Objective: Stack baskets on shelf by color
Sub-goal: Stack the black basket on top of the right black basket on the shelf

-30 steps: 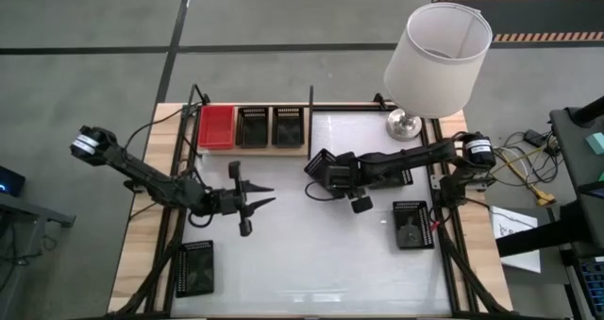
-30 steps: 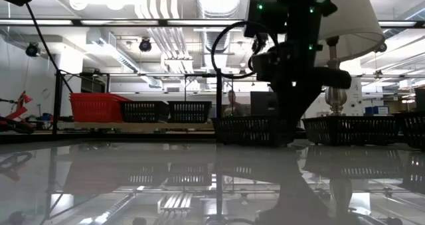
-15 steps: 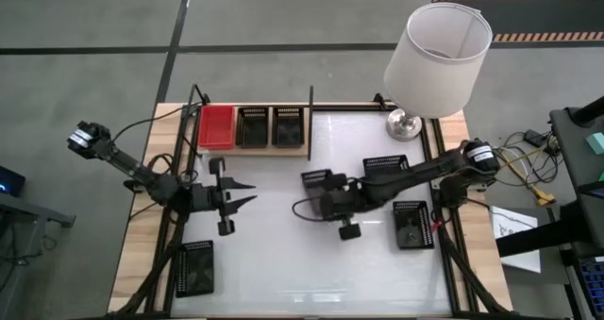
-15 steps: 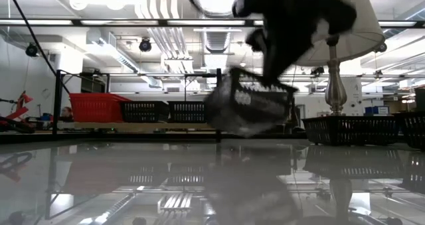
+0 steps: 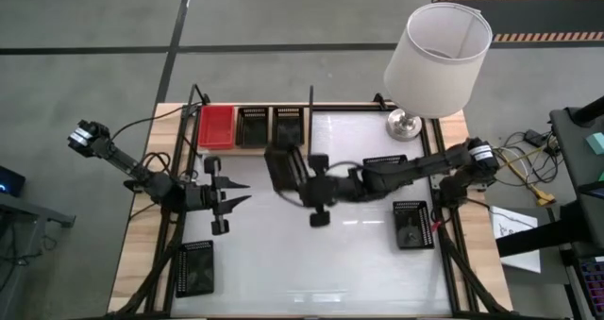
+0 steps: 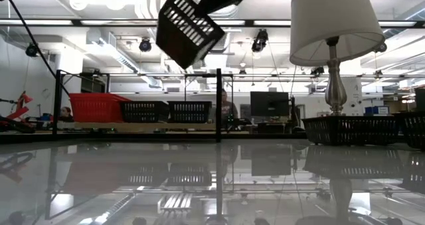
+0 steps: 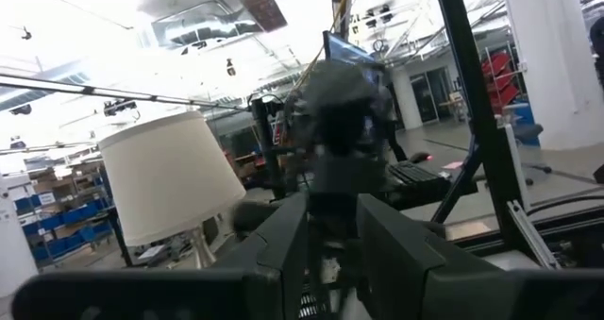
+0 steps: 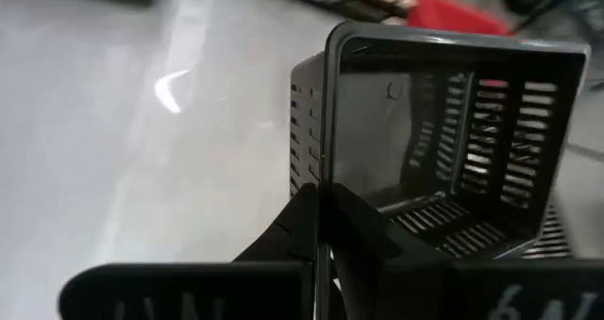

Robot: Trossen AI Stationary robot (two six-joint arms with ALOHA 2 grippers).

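Gripping black basket (image 5: 284, 168) rim, right gripper (image 5: 304, 176), seemingly.

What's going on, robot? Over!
Right gripper shut on black basket, lifted and tilted, near shelf. Left gripper open, waiting left of centre. Nothing in the way.

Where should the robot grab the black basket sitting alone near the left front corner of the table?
Best guess: pinch one long side wall of the black basket, coming straight down from above. It lies flat with its open side up, so the thin rim is exposed and easy to straddle. The left gripper, fingers open, is the nearer one; the right gripper already holds another basket.
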